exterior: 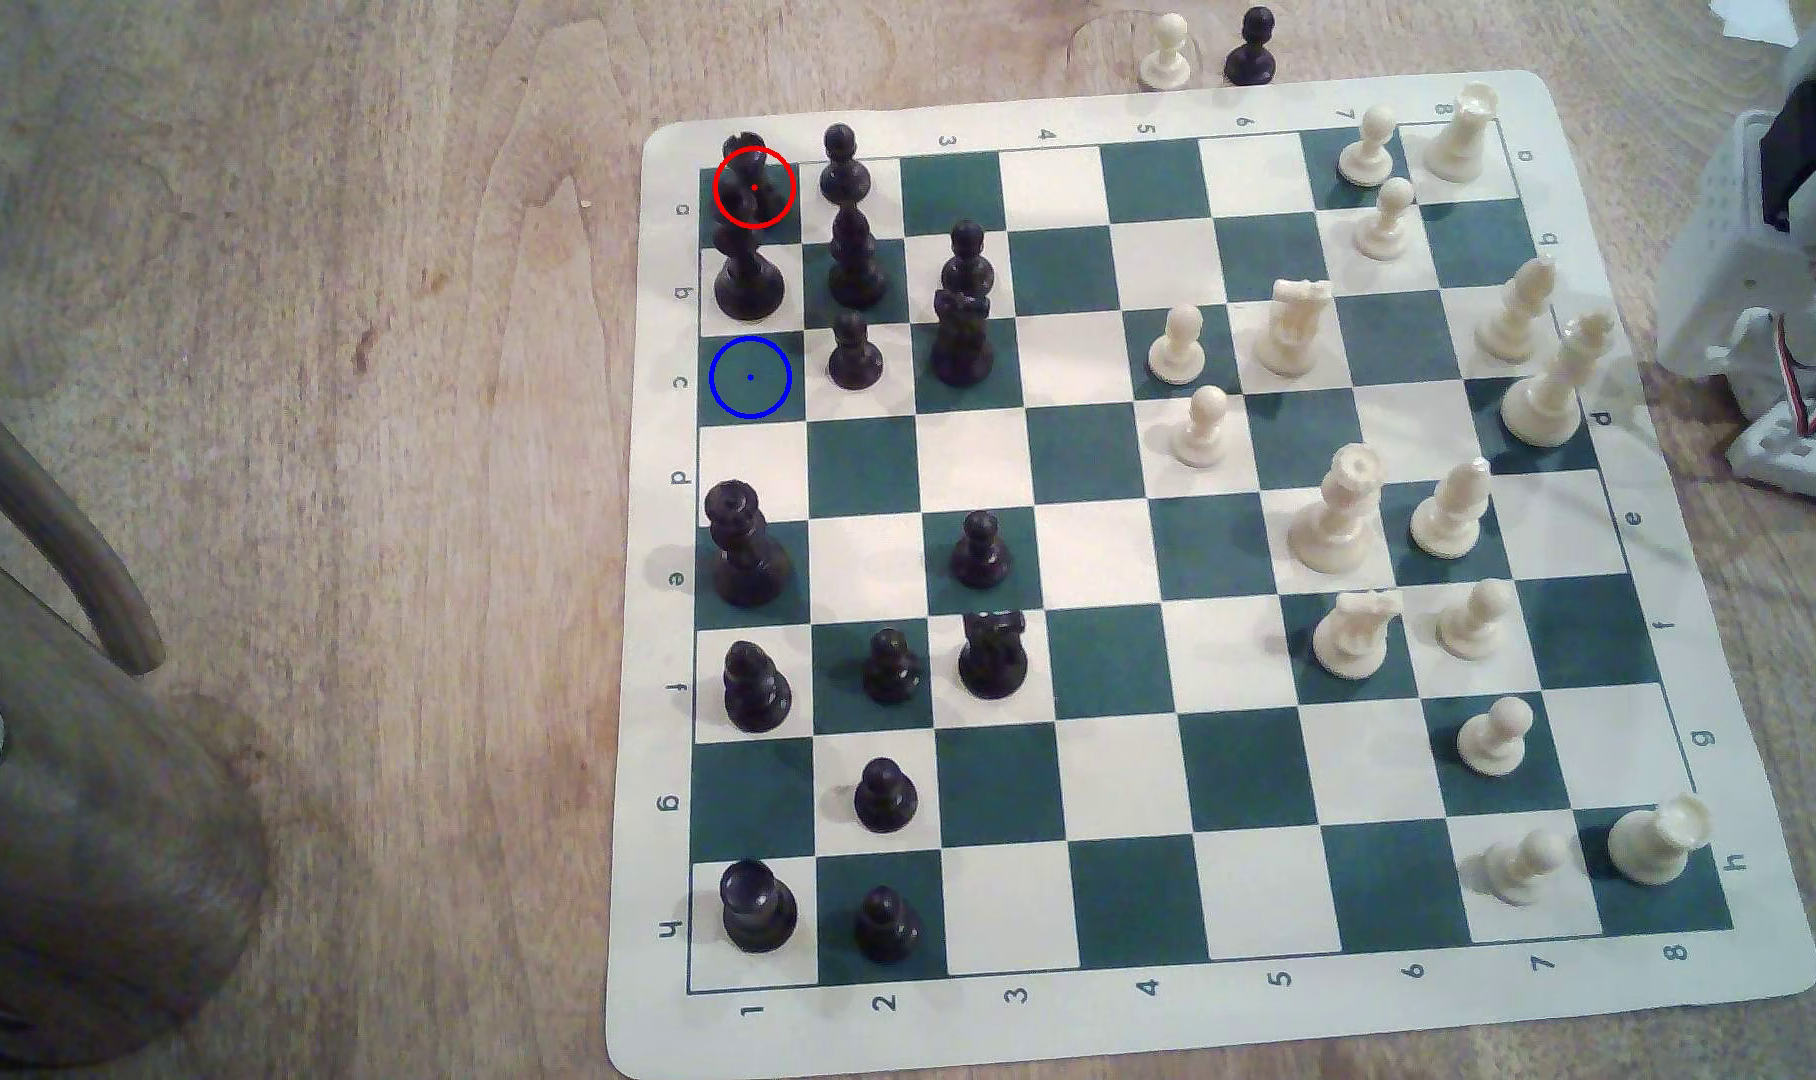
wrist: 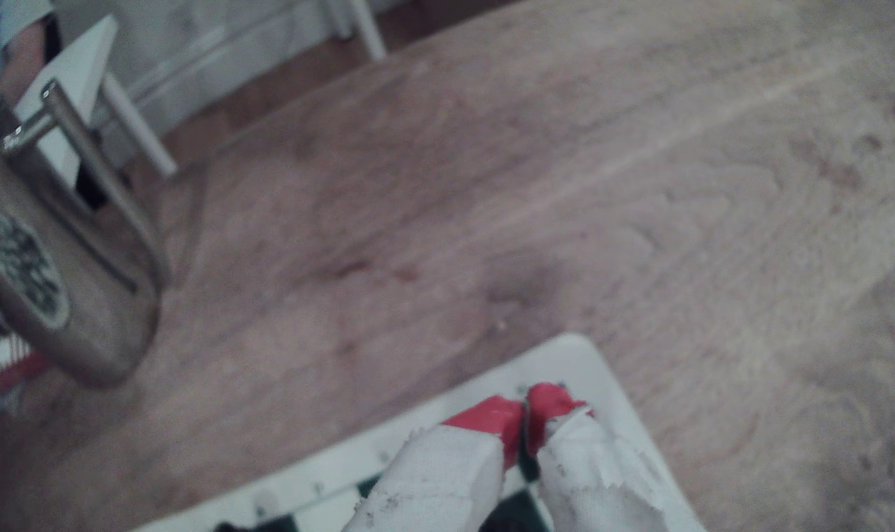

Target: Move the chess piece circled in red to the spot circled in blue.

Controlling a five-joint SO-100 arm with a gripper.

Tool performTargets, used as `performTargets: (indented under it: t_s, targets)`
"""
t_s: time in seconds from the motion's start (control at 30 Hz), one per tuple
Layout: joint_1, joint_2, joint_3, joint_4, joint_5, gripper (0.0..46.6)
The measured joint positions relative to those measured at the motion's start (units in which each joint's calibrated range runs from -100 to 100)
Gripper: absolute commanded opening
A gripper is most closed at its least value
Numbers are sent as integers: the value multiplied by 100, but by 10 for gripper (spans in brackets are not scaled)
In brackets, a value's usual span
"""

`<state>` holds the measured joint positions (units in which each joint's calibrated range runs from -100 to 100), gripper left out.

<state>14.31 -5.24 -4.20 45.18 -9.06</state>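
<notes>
Exterior view first: we have the mat-style chessboard [exterior: 1112,997] on a wooden table [exterior: 364,415], and the black rook [exterior: 749,171] sits ringed in red on the corner square at about ten o'clock on the board, upright and untouched. Just toward six o'clock from it stands a taller black piece [exterior: 748,272], and beyond that the blue-ringed green square [exterior: 750,377] lies bare. A black pawn [exterior: 855,353] stands on the square at three o'clock from the target, so the landing spot has neighbours on two sides.

The arm's white body [exterior: 1777,260] sits off at two o'clock, well apart from the rook. In the wrist view we see the gripper [wrist: 525,409], its red tips pressed nearly together with just a thin dark slit between them and nothing in it; we call it closed and empty, hanging over a corner of the board.

So we judge this the very start: the reach is not yet made. Next up, the fingers need to part, travel across to the far corner and come down over the rook from above. Then it is a lift high enough to clear the tall neighbour, a short carry toward six o'clock, and a gentle drop inside the blue ring without clipping that pawn.
</notes>
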Motion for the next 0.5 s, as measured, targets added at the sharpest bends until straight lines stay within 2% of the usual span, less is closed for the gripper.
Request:
performTargets:
  t_s: [0.13, 0.2, 0.3, 0.5]
  targets:
    - [103, 930, -1012, 127, -54, 27]
    - [147, 1416, -1482, 127, -59, 57]
    - [177, 1835, -1744, 191, -59, 85]
    - [155, 2430, -1925, 271, -186, 109]
